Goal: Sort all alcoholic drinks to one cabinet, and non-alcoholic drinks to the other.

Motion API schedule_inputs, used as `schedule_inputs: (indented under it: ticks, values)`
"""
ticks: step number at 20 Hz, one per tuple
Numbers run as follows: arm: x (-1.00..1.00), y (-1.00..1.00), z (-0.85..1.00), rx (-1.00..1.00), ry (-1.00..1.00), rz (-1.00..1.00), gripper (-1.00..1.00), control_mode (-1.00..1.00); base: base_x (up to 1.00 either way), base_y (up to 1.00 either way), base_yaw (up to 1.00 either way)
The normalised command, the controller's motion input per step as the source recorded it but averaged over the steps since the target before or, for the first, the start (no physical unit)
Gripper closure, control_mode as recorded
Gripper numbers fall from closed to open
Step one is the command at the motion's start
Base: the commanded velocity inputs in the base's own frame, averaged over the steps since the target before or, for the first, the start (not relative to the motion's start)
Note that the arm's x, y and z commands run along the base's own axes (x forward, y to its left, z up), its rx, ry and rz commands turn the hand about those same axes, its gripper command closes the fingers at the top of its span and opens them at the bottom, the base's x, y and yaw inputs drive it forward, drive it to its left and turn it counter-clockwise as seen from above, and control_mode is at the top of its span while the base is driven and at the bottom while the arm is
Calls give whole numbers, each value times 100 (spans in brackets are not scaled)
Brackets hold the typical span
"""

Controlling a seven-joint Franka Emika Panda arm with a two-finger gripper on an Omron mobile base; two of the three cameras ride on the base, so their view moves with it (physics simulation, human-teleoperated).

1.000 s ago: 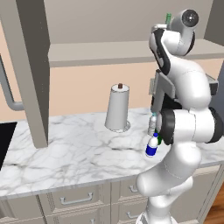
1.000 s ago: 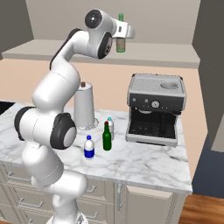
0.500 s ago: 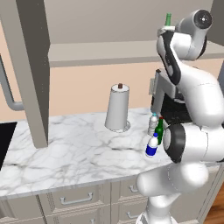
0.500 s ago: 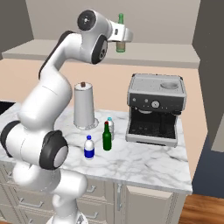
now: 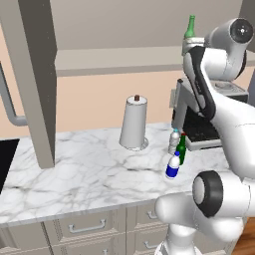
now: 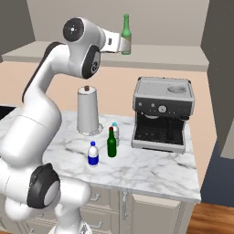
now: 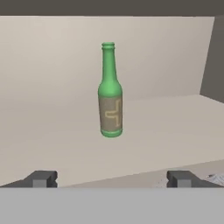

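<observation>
The olive-green alcoholic bottle with a tan label [image 7: 110, 94] stands upright by itself on the cabinet shelf [image 7: 175, 118]. In the right base view this bottle [image 6: 126, 32] is high up, with my gripper [image 6: 121, 45] just in front of it. My gripper [image 7: 111, 179] is open and empty, both fingertips short of the bottle. On the counter stand the dark green alcoholic bottle [image 6: 111, 143], the white blue-labelled non-alcoholic bottle [image 6: 93, 154] and the clear non-alcoholic bottle [image 6: 115, 132]. They also show as dark green bottle [image 5: 182, 149], white bottle [image 5: 173, 166] and clear bottle [image 5: 174, 141].
A paper towel roll [image 6: 88, 111] stands behind the bottles, and a coffee machine [image 6: 162, 114] sits to their right. An open cabinet door [image 5: 32, 74] hangs over the left of the marble counter [image 5: 74, 169]. Another door [image 6: 219, 68] hangs at the right.
The hand has drawn back a little from the olive-green bottle, which stays standing on the shelf. The arm's elbow has swung outward. The counter bottles have not moved.
</observation>
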Motion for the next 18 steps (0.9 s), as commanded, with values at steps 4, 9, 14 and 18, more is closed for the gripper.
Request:
schedule_inputs:
  ticks: [4,9,14,18]
  values:
    - [-57,13,-21,0,4,0,-100,-100,0,0,0]
    - [-57,10,-30,0,4,0,-100,-100,0,0,0]
    - [-57,13,-31,0,4,0,-100,-100,0,0,0]
    - [-53,11,-29,0,6,0,-100,-100,0,0,0]
